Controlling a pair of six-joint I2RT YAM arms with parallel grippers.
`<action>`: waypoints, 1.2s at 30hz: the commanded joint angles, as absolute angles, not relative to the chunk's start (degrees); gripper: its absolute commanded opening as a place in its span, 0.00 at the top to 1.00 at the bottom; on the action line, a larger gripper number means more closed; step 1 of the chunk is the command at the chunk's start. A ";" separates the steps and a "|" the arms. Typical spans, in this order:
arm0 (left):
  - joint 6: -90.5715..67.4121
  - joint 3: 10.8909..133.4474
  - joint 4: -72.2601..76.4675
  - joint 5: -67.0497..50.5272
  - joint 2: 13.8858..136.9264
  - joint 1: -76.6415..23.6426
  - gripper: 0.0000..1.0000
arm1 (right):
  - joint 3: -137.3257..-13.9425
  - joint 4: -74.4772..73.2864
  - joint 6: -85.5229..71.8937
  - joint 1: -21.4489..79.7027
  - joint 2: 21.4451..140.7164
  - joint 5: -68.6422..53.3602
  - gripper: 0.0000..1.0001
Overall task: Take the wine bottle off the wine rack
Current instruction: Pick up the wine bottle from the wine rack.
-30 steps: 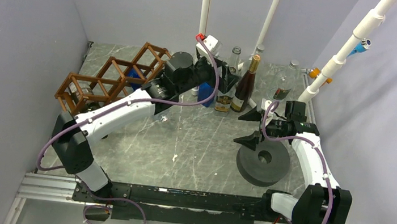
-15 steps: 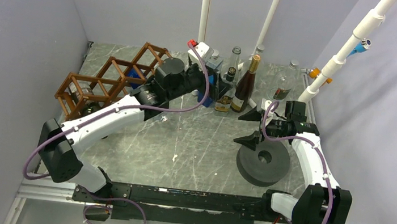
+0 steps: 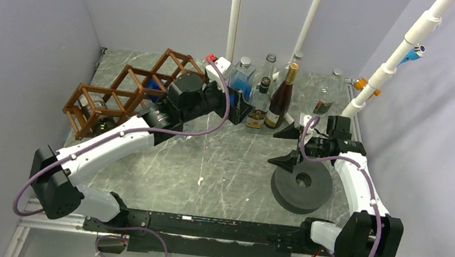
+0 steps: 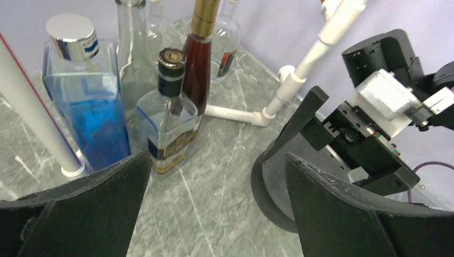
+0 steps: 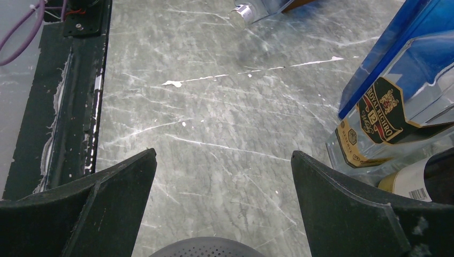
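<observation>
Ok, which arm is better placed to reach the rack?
Left. That arm lies beside the wine rack, the left fingers open but pointing at the standing bottles; the right fingers, open, hang by the grey disc across the table.

Wine rack (image 3: pixel 126 88): one, left of frame
Bottles in rack (image 3: pixel 152 84): one blue, one clear, one dark seen
Upright bottles (image 3: pixel 278 102): six, clustered top centre
White pipes (image 3: pixel 234 11): three, along the back
Grey disc (image 3: pixel 301 187): one, lower right
Robot arms (image 3: pixel 111 147): two
</observation>
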State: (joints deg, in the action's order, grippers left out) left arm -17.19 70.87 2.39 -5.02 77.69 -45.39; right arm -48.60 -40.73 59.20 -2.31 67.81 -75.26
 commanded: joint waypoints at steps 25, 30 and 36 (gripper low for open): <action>-11.51 64.14 -8.22 6.58 68.60 -44.84 0.00 | -49.66 -39.90 60.56 -2.65 68.04 -76.46 0.00; -11.26 62.84 -9.19 8.81 67.32 -44.85 0.01 | -49.67 -39.99 60.73 -2.66 68.15 -76.45 0.00; -11.38 61.17 -10.64 10.85 65.59 -44.89 0.00 | -49.66 -39.99 60.73 -2.64 68.21 -76.46 0.00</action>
